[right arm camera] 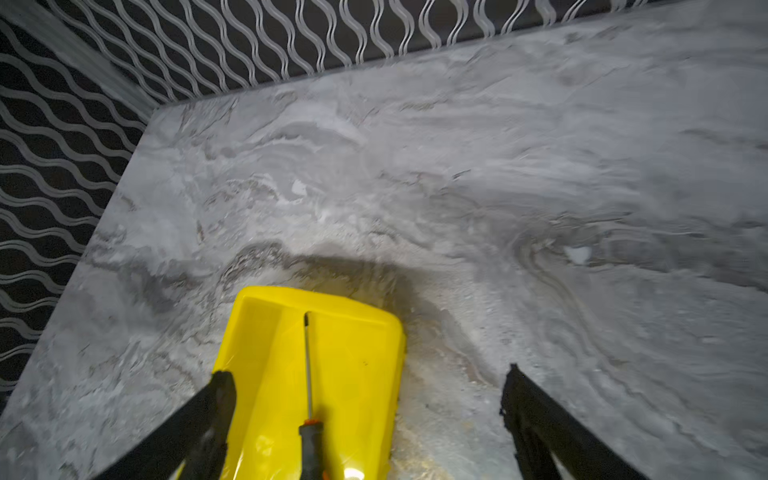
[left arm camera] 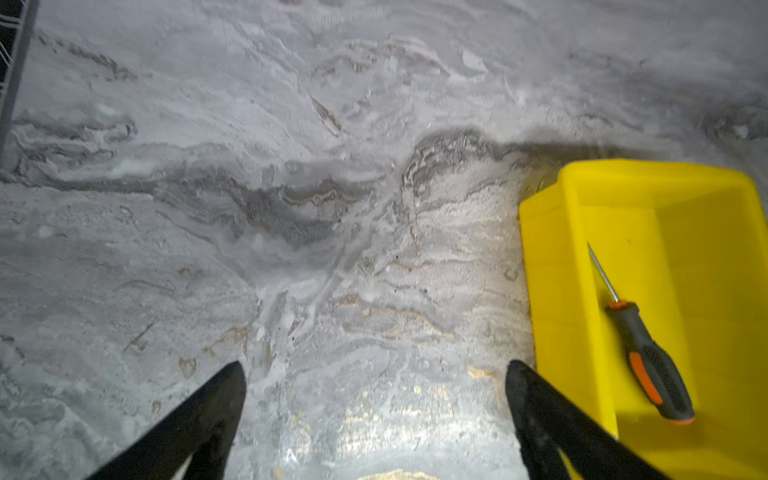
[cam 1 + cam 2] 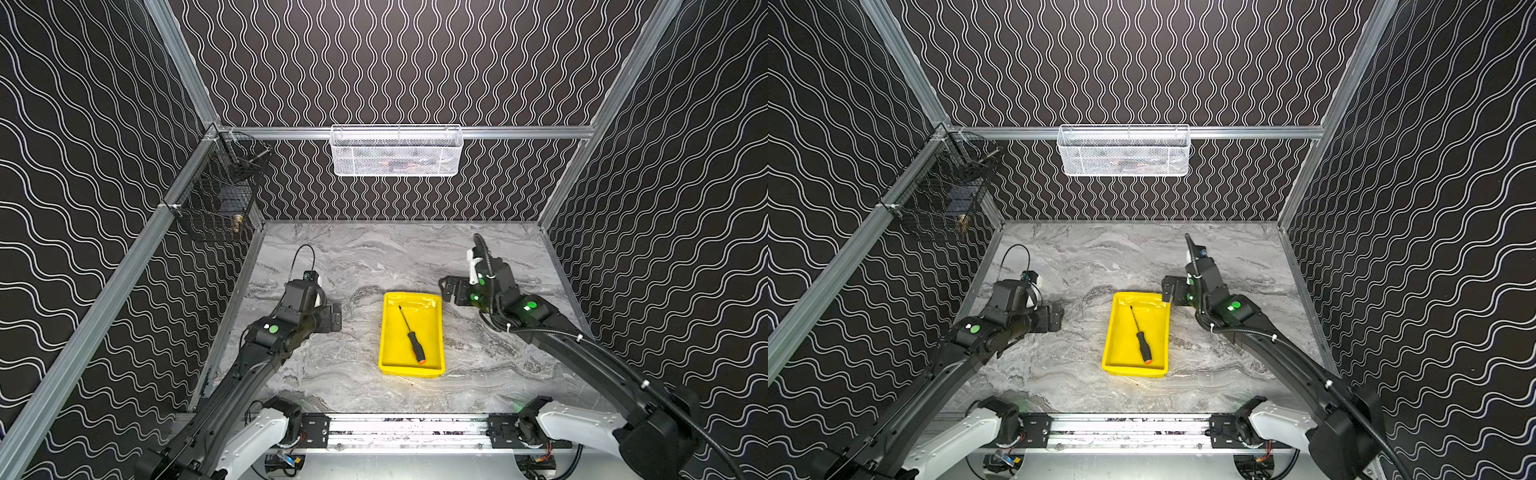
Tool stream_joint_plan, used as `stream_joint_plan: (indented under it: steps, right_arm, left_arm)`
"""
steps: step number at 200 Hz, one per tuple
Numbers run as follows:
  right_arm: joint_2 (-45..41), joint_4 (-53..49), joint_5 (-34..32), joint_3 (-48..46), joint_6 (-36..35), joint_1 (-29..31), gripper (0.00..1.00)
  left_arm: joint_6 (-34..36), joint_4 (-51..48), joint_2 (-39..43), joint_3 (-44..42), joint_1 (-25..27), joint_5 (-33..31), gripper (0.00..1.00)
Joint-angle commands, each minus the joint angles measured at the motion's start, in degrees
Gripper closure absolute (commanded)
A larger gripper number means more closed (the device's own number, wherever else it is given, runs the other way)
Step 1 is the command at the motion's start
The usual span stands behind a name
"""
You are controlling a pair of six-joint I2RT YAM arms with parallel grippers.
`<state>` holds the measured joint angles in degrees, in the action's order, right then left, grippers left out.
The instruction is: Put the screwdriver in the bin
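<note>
Screwdriver point(image 3: 411, 334) lies in bin point(image 3: 431, 332), apart from right tool point(image 3: 444, 289).

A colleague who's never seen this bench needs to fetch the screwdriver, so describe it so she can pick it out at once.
Near the middle of the grey marble tabletop sits a shallow yellow tray. The screwdriver lies flat inside it. It is the only thing in the tray: thin silver shaft, black handle, orange end cap.
</note>
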<state>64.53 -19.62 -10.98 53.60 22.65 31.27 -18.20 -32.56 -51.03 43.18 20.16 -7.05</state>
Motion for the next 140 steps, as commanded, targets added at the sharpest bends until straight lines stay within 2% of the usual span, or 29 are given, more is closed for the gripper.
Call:
stream_joint_plan:
  steps: [1, 25, 39, 52, 63, 79, 87, 100, 111, 122, 140]
  right_arm:
    - [-4.34, 4.76, -6.89, -2.59, -4.17, -3.87, 0.01]
    - [-9.97, 12.26, -13.19, -10.38, -4.22, -11.20, 0.01]
    - [-12.51, 20.53, -19.02, -16.85, -7.39, -12.86, 0.01]
    - [-13.15, 29.42, -23.14, -22.68, -12.24, -13.72, 0.01]
    - [-11.77, 36.83, -24.78, -26.87, -17.03, -14.34, 0.01]
    - [-7.63, 51.13, -29.93, -33.23, -18.35, -14.85, 0.01]
    - [-5.44, 59.97, -28.30, -37.08, -21.74, -15.49, 0.01]
    - [-0.60, 79.63, -20.15, -44.65, -29.05, -17.34, 0.01]
    - [4.90, 93.13, -17.79, -49.04, -30.51, -18.32, 0.01]
    - [11.12, 100.99, -18.79, -50.27, -30.45, -19.16, 0.01]
    - [19.90, 111.42, -16.08, -50.83, -31.01, -20.11, 0.01]
  left_arm:
    - [1.49, 22.36, 2.39, -6.31, 0.02, -5.06, 0.01]
    - [10.54, 45.74, 4.54, -18.03, -0.05, -13.74, 0.01]
    - [17.43, 58.82, 3.01, -24.37, -0.12, -17.31, 0.01]
    - [23.31, 67.14, -0.71, -27.75, -1.05, -19.33, 0.01]
    - [24.88, 70.98, -5.86, -28.50, -4.01, -17.34, 0.01]
    - [23.01, 73.03, -13.82, -27.75, -10.03, -10.64, 0.01]
    - [21.77, 76.54, -17.79, -27.88, -11.76, -8.57, 0.01]
    - [21.13, 81.94, -23.46, -28.12, -13.14, -6.54, 0.01]
    - [21.02, 85.96, -27.87, -27.90, -13.74, -6.14, 0.01]
    - [21.31, 87.97, -30.22, -27.32, -14.00, -5.94, 0.01]
    - [20.97, 89.04, -33.76, -25.82, -14.81, -5.44, 0.01]
